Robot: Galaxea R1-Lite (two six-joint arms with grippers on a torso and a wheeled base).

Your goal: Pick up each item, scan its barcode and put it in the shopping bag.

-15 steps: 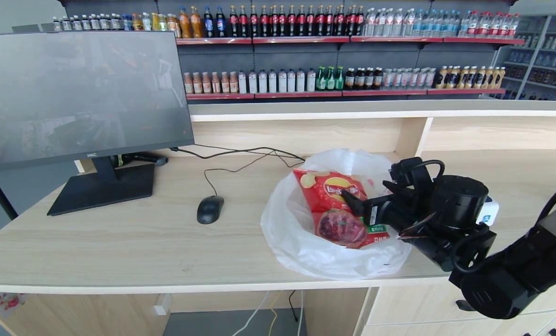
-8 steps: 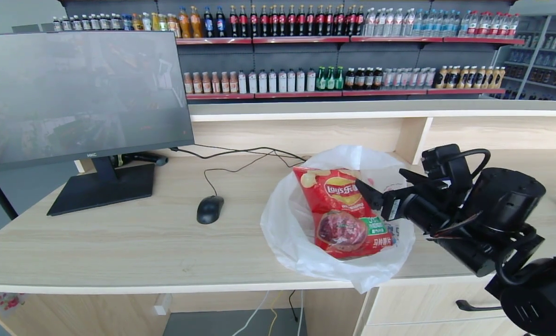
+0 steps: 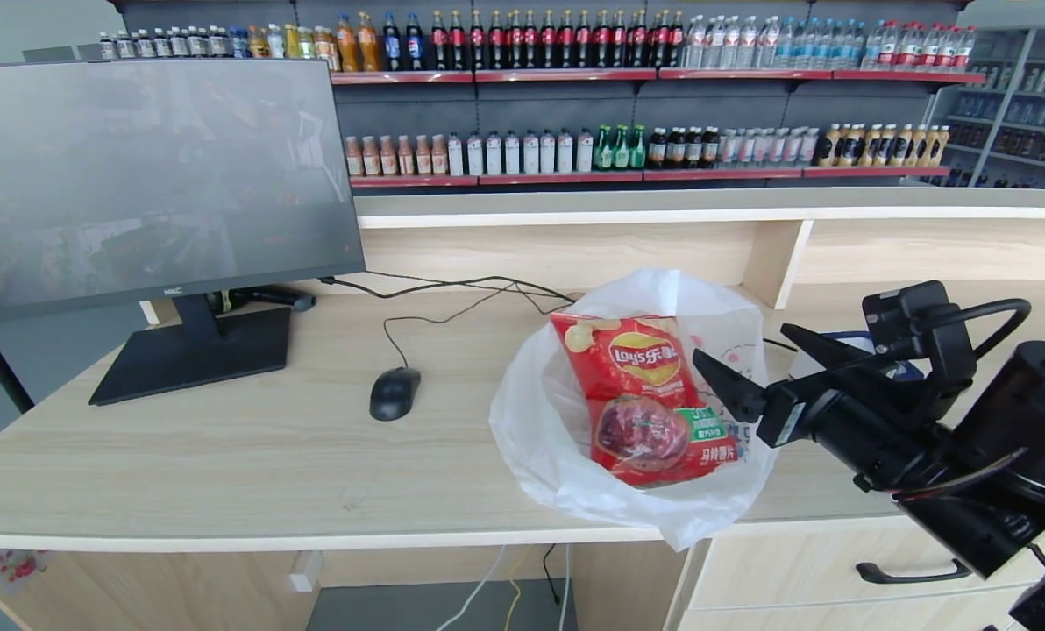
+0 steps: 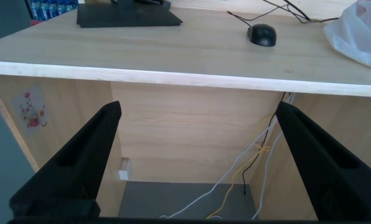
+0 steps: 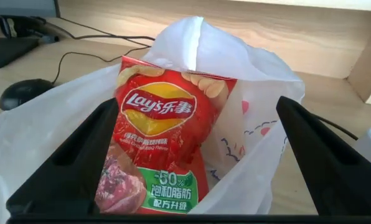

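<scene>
A red chips bag (image 3: 641, 394) lies inside the white plastic shopping bag (image 3: 549, 438) on the wooden counter. My right gripper (image 3: 742, 350) hovers just to the right of the shopping bag, open and holding nothing. The right wrist view looks between the open fingers at the chips bag (image 5: 167, 143) and the shopping bag (image 5: 248, 68). My left gripper (image 4: 198, 109) is open and empty, low in front of the counter's front edge (image 4: 173, 71), just above the tabletop's height. The shopping bag's edge (image 4: 360, 31) shows far off in that view.
A monitor (image 3: 150, 184) on a black stand is at the back left, with a black mouse (image 3: 394, 393) and cables (image 3: 452, 294) between it and the bag. A white and blue object (image 3: 838, 346) sits behind my right gripper. Drawers (image 3: 913, 574) are under the counter's right side.
My right gripper has pulled back to the right, away from the chips bag, which stays in the shopping bag. The bag's rim has risen a little.
</scene>
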